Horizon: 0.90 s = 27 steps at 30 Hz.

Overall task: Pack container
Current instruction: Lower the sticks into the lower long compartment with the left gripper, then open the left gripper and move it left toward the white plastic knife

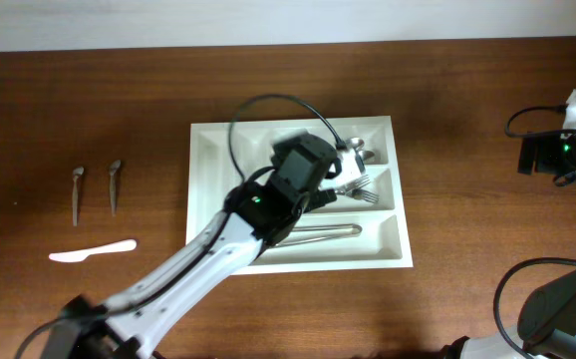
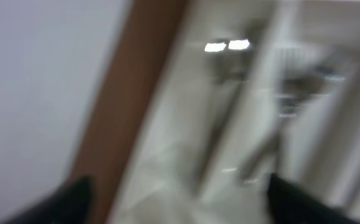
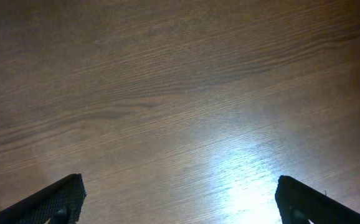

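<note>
While above container, left gripper spread wide, empty.

Heavy blur. White container with dividers, brown table strip on its left. At bottom corners, left gripper fingertips wide apart.

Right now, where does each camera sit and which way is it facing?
Overhead: above the table, looking straight down on the cutlery tray; left gripper over it.
Left wrist: behind the left gripper, blurred, facing down into the cutlery tray; dark fingertips at the lower corners.
Right wrist: behind the right gripper, facing the table; fingertips spread.
Shared: overhead and left wrist both show the cutlery tray.
</note>
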Available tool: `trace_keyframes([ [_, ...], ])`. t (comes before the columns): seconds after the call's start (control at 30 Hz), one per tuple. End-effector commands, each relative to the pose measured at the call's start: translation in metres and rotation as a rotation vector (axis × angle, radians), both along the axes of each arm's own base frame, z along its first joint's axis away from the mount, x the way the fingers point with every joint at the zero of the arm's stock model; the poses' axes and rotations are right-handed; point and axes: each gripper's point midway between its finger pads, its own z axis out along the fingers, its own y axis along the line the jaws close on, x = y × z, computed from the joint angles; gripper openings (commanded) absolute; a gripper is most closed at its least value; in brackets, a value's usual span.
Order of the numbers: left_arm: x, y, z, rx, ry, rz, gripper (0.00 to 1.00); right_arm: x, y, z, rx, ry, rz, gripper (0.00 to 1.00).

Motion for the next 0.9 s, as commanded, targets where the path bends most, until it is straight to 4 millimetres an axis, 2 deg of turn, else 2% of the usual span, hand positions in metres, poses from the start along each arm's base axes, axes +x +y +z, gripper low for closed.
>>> trace_keyframes([
  [0.0,0.005,0.033,0.026,0.079,-0.087,0.134,0.99,-0.001,0.001,-0.003,0.011,0.003,-0.008,0.99],
  [0.1,-0.013,0.045,0.003,0.169,0.018,0.114,0.99,-0.001,0.001,-0.003,0.011,0.003,-0.008,0.99],
  [0.17,-0.027,0.045,-0.013,0.189,0.106,0.063,0.99,-0.001,0.001,-0.003,0.011,0.003,-0.008,0.99],
  [0.27,-0.036,0.043,-0.021,0.14,0.172,0.084,0.99,-0.001,0.001,-0.003,0.011,0.003,-0.008,0.99],
  [0.37,-0.014,0.064,-0.003,0.014,0.069,0.344,0.99,-0.001,0.001,-0.003,0.011,0.003,-0.008,0.99],
  [0.47,0.013,0.105,0.026,-0.239,-0.074,0.718,0.99,-0.001,0.001,-0.003,0.011,0.003,-0.008,0.99],
  [0.57,0.027,0.141,0.037,-0.491,-0.059,0.962,0.99,-0.001,0.001,-0.003,0.011,0.003,-0.008,0.99],
  [0.63,0.032,0.166,0.042,-0.657,0.032,1.1,0.99,-0.001,0.001,-0.003,0.011,0.003,-0.008,0.99],
  [0.67,0.036,0.175,0.044,-0.738,0.105,1.135,0.99,-0.001,0.001,-0.003,0.011,0.003,-0.008,0.99],
  [0.77,0.05,0.193,0.053,-0.944,0.312,1.097,0.99,-0.001,0.001,-0.003,0.011,0.003,-0.008,0.99],
  [0.87,0.055,0.224,0.053,-1.045,0.384,1.12,0.99,-0.001,0.001,-0.003,0.011,0.003,-0.008,0.99],
])
